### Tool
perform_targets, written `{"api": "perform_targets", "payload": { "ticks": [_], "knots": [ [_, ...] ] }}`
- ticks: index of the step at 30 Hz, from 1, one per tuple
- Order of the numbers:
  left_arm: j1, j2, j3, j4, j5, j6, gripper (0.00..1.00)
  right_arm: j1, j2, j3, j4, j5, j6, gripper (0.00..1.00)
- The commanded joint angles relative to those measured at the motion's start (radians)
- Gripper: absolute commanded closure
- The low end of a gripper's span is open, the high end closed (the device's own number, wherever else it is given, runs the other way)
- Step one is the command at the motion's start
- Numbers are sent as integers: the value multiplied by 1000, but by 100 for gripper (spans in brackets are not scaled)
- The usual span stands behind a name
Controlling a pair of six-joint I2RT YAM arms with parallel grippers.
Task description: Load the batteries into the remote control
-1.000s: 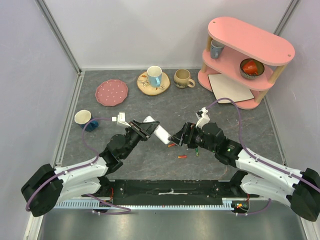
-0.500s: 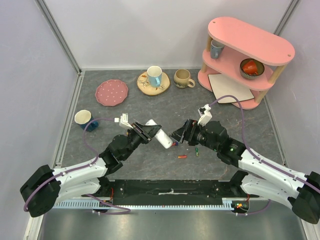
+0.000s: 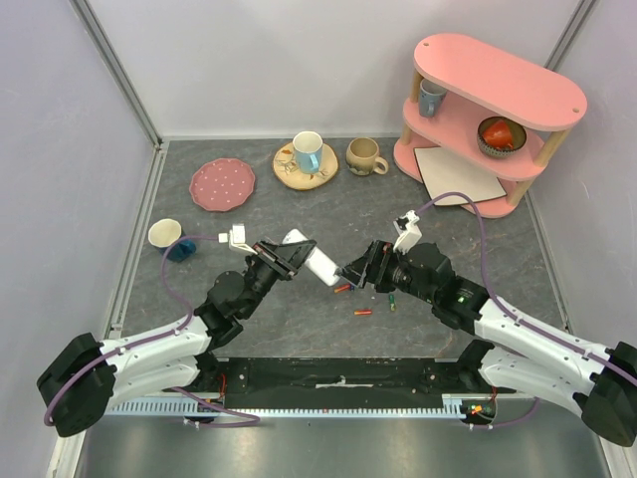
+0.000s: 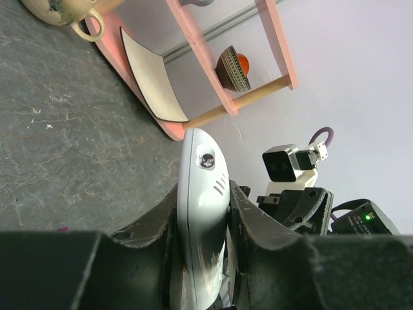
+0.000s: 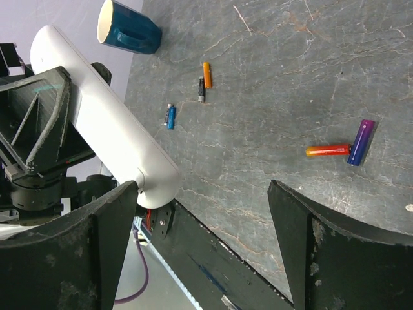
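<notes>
From where I stand, the job now is to get one of the batteries point(image 5: 328, 150) into the remote control point(image 3: 314, 261), and none looks loaded yet. The remote control is up in the air over the middle of the table point(image 3: 348, 214), tilted, with one end held and the other end pointing at the other arm. To do this step well, I think the holding arm should stay very steady. The other arm should go down and pick one battery by its middle, not by its shiny ends. Then it should be turned the right way before it goes in. I cannot tell from here if the battery slot is open. The left pincer point(image 3: 294, 254) is squeezed tight on the two sides of the remote control. The right pincer point(image 3: 356, 271) is wide open and holds nothing. One of its fingers point(image 5: 97, 245) is just beside the free end of the remote control, and I cannot tell if it touches. The batteries lie loose on the table below, some near each other, some apart.
</notes>
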Motion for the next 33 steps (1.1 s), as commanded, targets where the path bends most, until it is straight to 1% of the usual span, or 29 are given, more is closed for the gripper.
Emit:
{"api": "perform_targets", "payload": {
  "ticks": [1, 16, 24, 33],
  "knots": [
    [-4, -12, 12, 84, -35, 54, 98, 0, 5, 1, 25, 0, 11, 11],
    [-4, -11, 30, 46, -53, 79, 98, -2, -33, -13, 25, -10, 11, 10],
    [-4, -23, 46, 41, -49, 86, 98, -2, -24, -39, 25, -13, 13, 10],
    [-5, -20, 50, 41, -26, 80, 98, -2, -14, -25, 40, -4, 14, 10]
  ]
}}
